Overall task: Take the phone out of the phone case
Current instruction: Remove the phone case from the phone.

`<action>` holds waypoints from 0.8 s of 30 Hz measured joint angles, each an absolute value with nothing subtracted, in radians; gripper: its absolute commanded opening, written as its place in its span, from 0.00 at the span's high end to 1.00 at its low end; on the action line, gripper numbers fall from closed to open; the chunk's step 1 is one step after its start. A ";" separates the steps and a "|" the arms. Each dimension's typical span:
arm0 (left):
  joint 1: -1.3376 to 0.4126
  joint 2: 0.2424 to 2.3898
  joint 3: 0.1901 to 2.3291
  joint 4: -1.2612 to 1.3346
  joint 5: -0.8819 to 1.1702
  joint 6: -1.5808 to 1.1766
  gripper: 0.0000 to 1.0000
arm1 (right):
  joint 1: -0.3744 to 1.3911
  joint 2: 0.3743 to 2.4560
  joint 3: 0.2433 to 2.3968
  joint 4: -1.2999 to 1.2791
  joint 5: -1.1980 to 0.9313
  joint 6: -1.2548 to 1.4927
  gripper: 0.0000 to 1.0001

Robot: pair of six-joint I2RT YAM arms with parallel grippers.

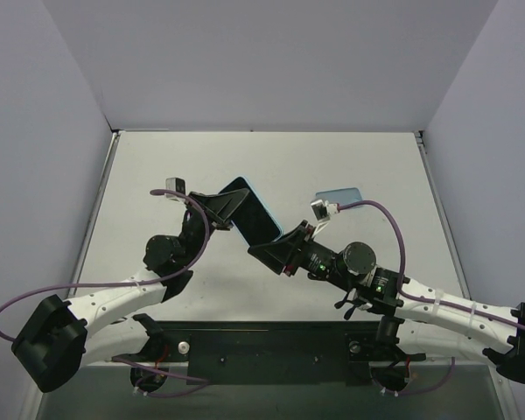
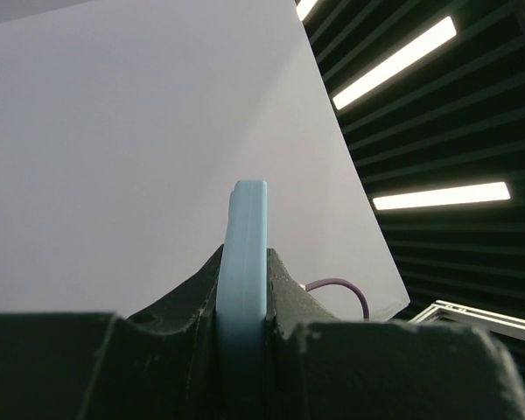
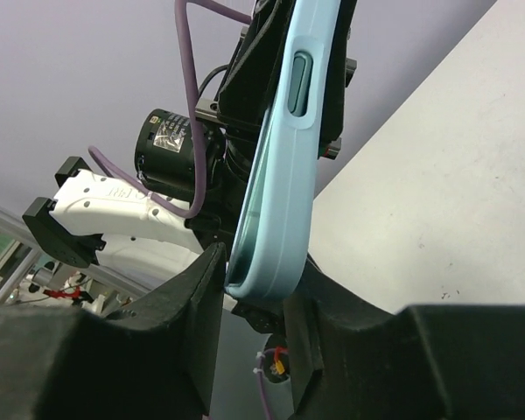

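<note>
The phone (image 1: pixel 250 213), dark screen up, sits in its light blue phone case (image 1: pixel 264 206) and is held in the air over the middle of the table. My left gripper (image 1: pixel 230 208) is shut on the case's upper left end. In the left wrist view the case's blue edge (image 2: pixel 245 262) stands pinched between the two black fingers (image 2: pixel 293 297). My right gripper (image 1: pixel 269 248) holds the lower right end. In the right wrist view the case (image 3: pixel 284 175), side button showing, runs up from between the jaws of my right gripper (image 3: pixel 258 280), which is shut on its bottom corner.
A small blue-grey flat rectangle (image 1: pixel 339 193) lies on the white table (image 1: pixel 157 184) beyond my right wrist. Purple cables (image 1: pixel 394 227) loop from both wrists. White walls enclose the table at the back and both sides.
</note>
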State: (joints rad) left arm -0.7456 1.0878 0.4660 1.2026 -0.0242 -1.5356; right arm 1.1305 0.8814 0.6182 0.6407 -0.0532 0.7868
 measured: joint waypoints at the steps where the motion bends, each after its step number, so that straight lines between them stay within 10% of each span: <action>1: -0.746 1.088 0.467 1.205 -0.025 -1.535 1.00 | 1.126 0.881 0.618 0.641 -0.056 0.788 0.77; 8: -0.746 1.091 0.470 1.209 -0.027 -1.544 1.00 | 1.120 0.881 0.618 0.657 -0.081 0.770 1.00; 24: -0.673 1.131 0.540 1.231 0.200 -1.841 1.00 | 1.148 0.928 0.841 0.389 -0.241 0.207 1.00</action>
